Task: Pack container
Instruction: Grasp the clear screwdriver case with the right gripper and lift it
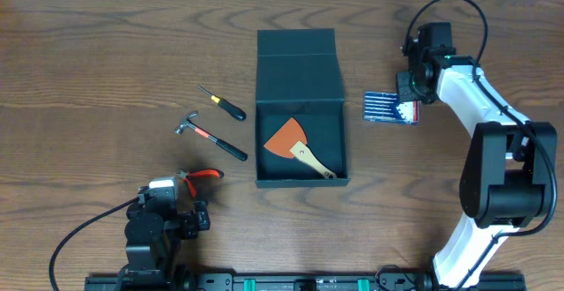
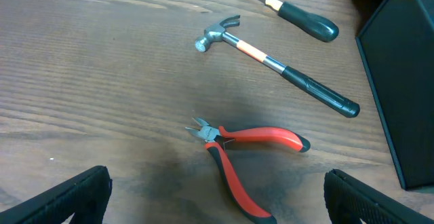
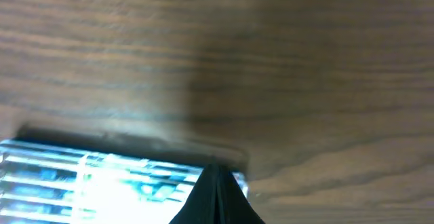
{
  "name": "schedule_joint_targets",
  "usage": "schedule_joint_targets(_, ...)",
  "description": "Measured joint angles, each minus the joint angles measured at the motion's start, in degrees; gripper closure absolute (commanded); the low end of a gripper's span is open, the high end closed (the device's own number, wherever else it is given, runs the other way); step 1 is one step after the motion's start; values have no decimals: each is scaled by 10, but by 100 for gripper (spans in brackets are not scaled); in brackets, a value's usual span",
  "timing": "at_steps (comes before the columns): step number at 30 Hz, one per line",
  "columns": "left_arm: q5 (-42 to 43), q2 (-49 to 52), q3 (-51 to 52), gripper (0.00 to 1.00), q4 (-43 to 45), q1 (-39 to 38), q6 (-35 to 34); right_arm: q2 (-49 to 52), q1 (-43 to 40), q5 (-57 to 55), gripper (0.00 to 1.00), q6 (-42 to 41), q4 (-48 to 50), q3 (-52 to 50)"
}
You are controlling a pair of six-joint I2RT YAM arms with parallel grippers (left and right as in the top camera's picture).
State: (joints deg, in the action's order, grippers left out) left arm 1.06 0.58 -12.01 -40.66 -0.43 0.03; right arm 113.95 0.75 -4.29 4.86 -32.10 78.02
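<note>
Lifting now, we risk dropping the blue pack point(image 1: 386, 108): the right gripper point(image 1: 408, 110) is closed at its three-o'clock edge only. The left gripper point(image 2: 217, 190) stands open.

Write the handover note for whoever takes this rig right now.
The left tool is open by the red-handled cutters, holding nothing. The right tool is shut at the right edge of the blue pack; whether it grips is unclear.
The container sits open mid-table, lid back, orange scraper inside.
Done: scraper packed.
Left: hammer, screwdriver and cutters left of the container; blue pack to its right.
</note>
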Motion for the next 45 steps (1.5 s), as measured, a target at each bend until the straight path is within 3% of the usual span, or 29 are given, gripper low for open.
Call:
schedule_joint_targets(21, 0, 0, 0, 2, 0, 0, 0, 50, -16, 57, 99, 34, 53, 0)
schedule_joint_targets(35, 0, 0, 0, 2, 0, 0, 0, 46, -11, 60, 99, 31, -100, 17)
schedule_joint_targets(45, 0, 0, 0, 1, 0, 0, 0, 38, 43, 50, 99, 15, -185, 13)
